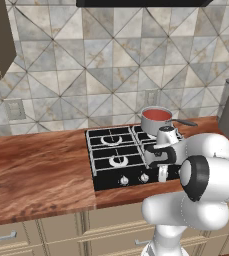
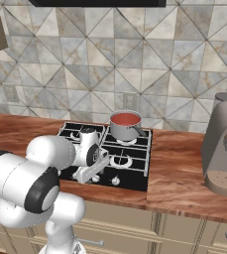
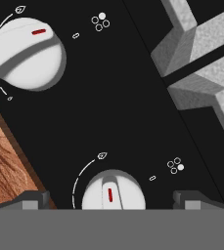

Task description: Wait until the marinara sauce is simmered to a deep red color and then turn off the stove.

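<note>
The gripper has its fingers wide apart, straddling 1 stove knob. Lower squarely, then close before twisting. The sauce sits beyond the fingers, on a back burner.

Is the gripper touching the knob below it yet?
Apart. In the hand view the open gripper has its fingertips wide of the knob, black stove surface showing on both sides.
</note>
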{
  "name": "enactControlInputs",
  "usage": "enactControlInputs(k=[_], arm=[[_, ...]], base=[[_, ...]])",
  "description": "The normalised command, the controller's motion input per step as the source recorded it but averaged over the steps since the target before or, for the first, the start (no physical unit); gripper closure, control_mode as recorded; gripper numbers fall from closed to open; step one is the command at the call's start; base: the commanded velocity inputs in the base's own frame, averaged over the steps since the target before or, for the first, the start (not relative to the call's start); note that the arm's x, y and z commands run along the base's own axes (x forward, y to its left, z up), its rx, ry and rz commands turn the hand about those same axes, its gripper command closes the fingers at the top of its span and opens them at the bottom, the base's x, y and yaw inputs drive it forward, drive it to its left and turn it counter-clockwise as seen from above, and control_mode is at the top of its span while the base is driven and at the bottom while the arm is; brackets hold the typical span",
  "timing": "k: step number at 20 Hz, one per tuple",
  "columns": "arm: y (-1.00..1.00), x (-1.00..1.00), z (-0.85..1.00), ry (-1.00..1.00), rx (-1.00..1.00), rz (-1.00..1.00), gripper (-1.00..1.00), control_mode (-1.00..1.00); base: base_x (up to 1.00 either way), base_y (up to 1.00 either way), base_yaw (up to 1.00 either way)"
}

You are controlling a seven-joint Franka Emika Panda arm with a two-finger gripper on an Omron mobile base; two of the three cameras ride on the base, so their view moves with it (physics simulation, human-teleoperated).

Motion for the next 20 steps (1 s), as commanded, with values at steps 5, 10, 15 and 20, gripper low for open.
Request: enactControlInputs(k=[5, 10, 15, 20], arm=[[0.0, 0.0, 0.0, 0.0, 0.0, 0.0, -1.0, -1.0], [0.0, 0.0, 0.0, 0.0, 0.0, 0.0, -1.0, -1.0], [0.0, 0.0, 0.0, 0.0, 0.0, 0.0, -1.0, -1.0], [0.0, 0.0, 0.0, 0.0, 0.0, 0.0, -1.0, -1.0]], base=[[0.0, 0.0, 0.0], [0.0, 0.0, 0.0], [0.0, 0.0, 0.0], [0.0, 0.0, 0.0]])
